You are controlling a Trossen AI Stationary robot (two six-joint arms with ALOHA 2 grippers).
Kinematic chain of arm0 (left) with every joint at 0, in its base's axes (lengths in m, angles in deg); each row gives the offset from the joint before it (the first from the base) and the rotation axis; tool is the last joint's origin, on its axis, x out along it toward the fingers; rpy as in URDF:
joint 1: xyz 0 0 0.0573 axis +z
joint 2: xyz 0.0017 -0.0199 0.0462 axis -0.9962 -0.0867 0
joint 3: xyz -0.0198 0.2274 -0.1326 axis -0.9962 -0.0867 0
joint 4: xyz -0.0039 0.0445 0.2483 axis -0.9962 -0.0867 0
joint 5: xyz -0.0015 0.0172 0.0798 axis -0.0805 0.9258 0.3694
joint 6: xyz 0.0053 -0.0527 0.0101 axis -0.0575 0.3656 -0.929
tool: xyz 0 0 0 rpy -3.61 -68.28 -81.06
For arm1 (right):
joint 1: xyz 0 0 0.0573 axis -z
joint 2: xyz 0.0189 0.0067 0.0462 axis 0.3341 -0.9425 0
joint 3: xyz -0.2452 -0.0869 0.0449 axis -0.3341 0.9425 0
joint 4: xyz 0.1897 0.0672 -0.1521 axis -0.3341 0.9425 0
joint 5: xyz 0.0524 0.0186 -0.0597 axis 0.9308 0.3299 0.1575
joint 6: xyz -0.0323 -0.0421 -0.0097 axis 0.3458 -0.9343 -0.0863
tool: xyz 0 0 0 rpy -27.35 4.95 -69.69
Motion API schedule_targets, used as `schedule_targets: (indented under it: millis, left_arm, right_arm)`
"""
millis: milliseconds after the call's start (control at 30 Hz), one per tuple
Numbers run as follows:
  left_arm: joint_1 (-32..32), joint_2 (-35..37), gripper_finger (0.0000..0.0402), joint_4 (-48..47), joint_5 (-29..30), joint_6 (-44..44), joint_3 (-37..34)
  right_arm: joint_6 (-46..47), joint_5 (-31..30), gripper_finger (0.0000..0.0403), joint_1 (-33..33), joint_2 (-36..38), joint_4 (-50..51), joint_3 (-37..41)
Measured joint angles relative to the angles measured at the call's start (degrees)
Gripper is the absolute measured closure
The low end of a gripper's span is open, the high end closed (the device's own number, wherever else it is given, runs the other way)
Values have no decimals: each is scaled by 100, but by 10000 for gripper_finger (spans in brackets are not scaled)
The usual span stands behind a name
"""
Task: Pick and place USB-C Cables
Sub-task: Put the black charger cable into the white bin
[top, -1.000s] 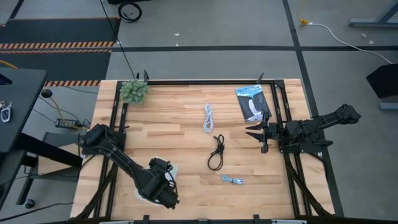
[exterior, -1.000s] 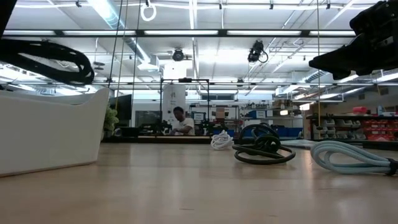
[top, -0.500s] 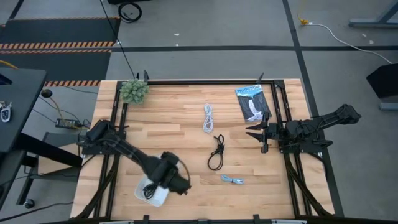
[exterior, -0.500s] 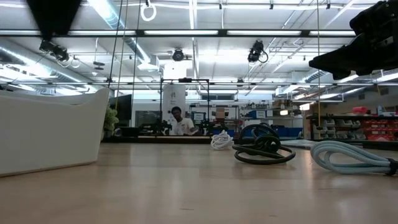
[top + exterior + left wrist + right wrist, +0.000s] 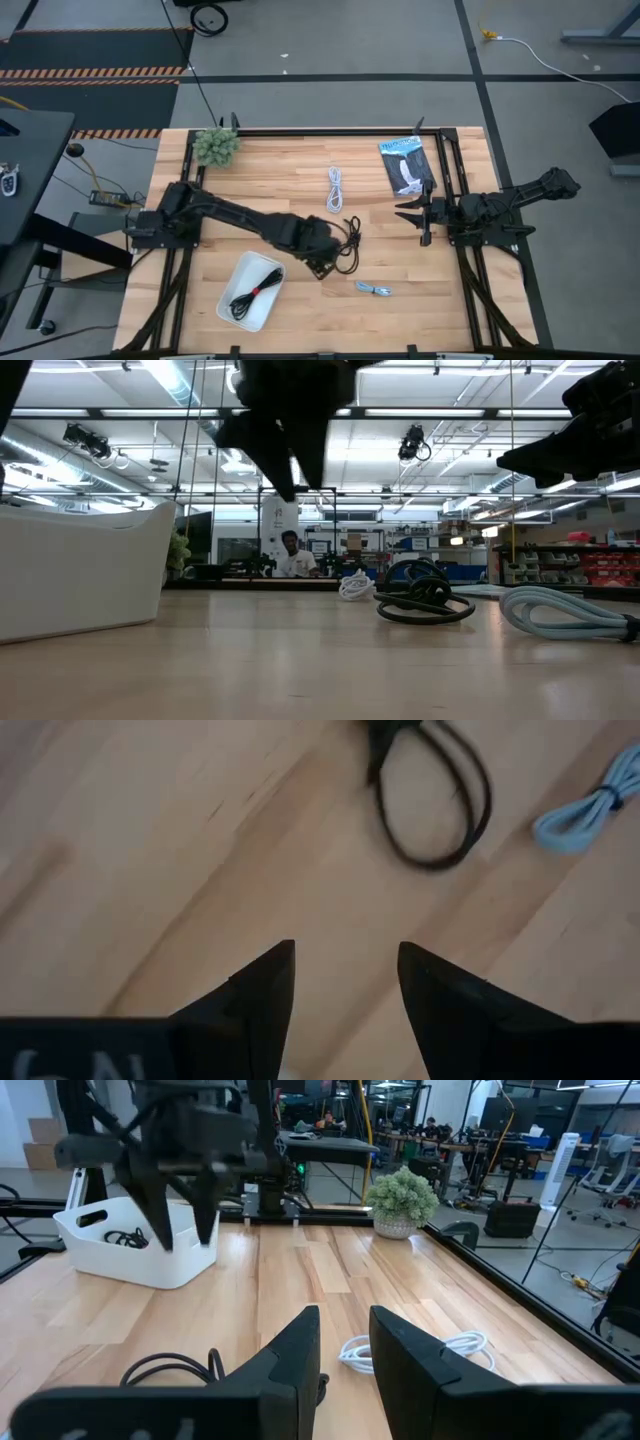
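One cable – black with a red tie (image 5: 256, 291) – already lies inside the white tray (image 5: 232, 288), so the step in hand looks like the reach for the next one. The left claw (image 5: 322, 262) hangs above the desk (image 5: 280, 190) between the tray and the plain black cable (image 5: 348, 246), its fingers spread with nothing between them; its wrist view shows that cable's loop just beyond the tips. The white cable (image 5: 335, 187) lies beyond the black one, farther from the tray, and the silvery-grey cable (image 5: 374, 290) sits on the black cable's near side. The right claw (image 5: 419, 218) waits well apart from the tray, also parted and empty. The next move probably calls for centring over the black loop and descending – the thin coil demands a low, square pinch
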Motion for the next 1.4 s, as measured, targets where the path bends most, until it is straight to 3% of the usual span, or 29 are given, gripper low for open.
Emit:
schedule_targets:
  millis: [433, 600, 1033, 1167, 1400]
  left_arm:
    - [538, -848, 216, 1814, -172, -1599, 0]
    - [604, -872, 216, 1909, 141, -2176, 9]
    - [608, -1356, 222, 2309, 188, -2930, 4]
    - [606, -1387, 264, 2357, 194, -3077, 4]
    - [608, -1073, 383, 2379, -92, -3040, 2]
  right_arm:
    - [0, 2, 306, 0, 0, -11, 0]
    - [0, 2, 306, 0, 0, -31, 0]
    - [0, 0, 306, 1, -7, -120, 0]
    - [0, 1, 306, 1, -33, -122, 0]
    - [0, 2, 306, 0, -37, -159, 0]
